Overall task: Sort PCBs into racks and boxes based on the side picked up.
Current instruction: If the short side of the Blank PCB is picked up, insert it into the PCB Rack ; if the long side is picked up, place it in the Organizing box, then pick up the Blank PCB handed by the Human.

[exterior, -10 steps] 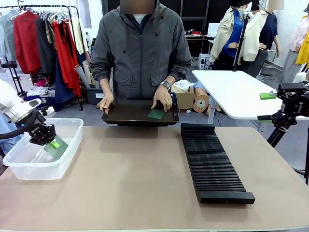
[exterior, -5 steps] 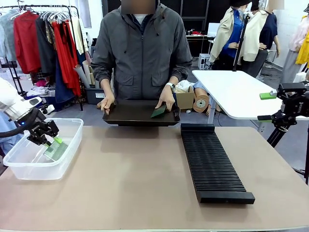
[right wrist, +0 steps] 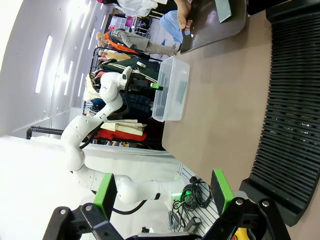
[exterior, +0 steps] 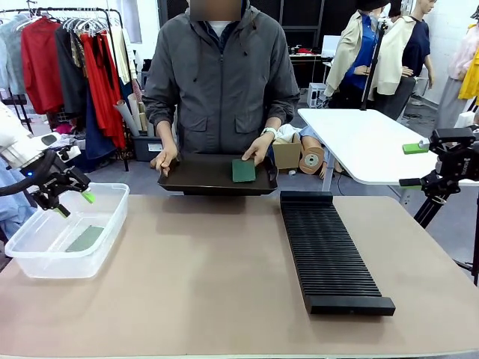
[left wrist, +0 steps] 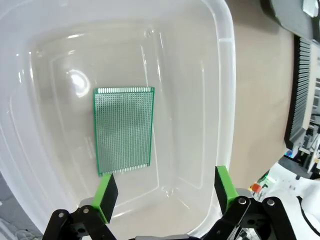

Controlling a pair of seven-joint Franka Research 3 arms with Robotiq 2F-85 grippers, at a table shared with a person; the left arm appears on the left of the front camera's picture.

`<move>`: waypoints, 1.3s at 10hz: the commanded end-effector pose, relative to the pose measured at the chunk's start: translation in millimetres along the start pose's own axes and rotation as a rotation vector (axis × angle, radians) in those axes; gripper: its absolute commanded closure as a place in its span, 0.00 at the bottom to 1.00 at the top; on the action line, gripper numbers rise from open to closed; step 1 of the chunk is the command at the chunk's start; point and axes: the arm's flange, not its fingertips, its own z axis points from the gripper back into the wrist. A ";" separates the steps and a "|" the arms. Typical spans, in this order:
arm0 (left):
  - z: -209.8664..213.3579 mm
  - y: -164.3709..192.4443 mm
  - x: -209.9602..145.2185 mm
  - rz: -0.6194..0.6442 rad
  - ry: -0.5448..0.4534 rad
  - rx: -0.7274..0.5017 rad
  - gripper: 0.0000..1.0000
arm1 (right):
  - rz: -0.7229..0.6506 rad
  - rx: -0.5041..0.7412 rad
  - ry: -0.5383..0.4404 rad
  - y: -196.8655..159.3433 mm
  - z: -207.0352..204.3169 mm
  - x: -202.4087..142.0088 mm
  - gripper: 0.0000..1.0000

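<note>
Cut by the left wrist view's top and left edges: clear colourless plastic tub (left wrist: 225, 75). Sliced by that view's right edge: long black slotted rack (left wrist: 301, 85). Cropped at the top of the right wrist view: small dark green rectangular board (right wrist: 223, 10) and shallow black tray (right wrist: 205, 35). Front view: larger light green board (exterior: 84, 238) hazed behind the tub's wall; white left arm (exterior: 13, 142) mostly past the left edge.

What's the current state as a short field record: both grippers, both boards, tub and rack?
left gripper: open, above the clear tub, holding nothing
right gripper: open, holding nothing
large PCB: lying flat on the tub's floor
small PCB: on the black tray, at the fingers of the person's hand
rack: on the table, right of centre
</note>
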 end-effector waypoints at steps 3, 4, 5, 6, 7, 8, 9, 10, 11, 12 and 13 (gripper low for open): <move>-6.8 -1.7 -4.7 0.010 0.012 0.044 0.00 | 0.004 0.010 -0.018 2.5 -1.3 -1.3 0.00; -7.5 -1.6 -5.0 0.007 0.011 0.041 0.00 | 0.004 0.010 -0.018 2.5 -1.3 -1.3 0.00; -8.2 -1.8 -5.2 0.009 0.012 0.040 0.00 | 0.004 0.010 -0.018 2.5 -1.3 -1.3 0.00; -8.1 -2.7 -6.4 0.010 0.014 0.040 0.00 | 0.004 0.010 -0.018 2.5 -1.3 -1.3 0.00; -8.8 -2.1 -4.7 0.005 0.013 0.037 0.00 | 0.004 0.010 -0.018 2.5 -1.3 -1.3 0.00; -8.9 -1.4 -3.3 0.003 0.009 0.034 0.00 | 0.004 0.010 -0.018 2.5 -1.3 -1.3 0.00; -8.2 -2.2 -5.6 0.009 0.009 0.017 0.00 | 0.004 0.010 -0.018 2.5 -1.3 -1.3 0.00; -4.9 -1.5 -4.1 0.001 -0.003 -0.050 0.00 | 0.004 0.010 -0.018 2.5 -1.3 -1.3 0.00; 0.8 -2.4 -8.7 0.003 -0.030 -0.128 0.00 | 0.004 0.010 -0.018 2.5 -1.3 -1.3 0.00; 9.5 -1.4 -9.9 -0.004 -0.069 -0.250 0.00 | 0.004 0.010 -0.018 2.5 -1.3 -1.3 0.00; 24.6 -1.3 -12.2 -0.033 -0.094 -0.350 0.00 | 0.004 0.010 -0.018 2.5 -1.3 -1.3 0.00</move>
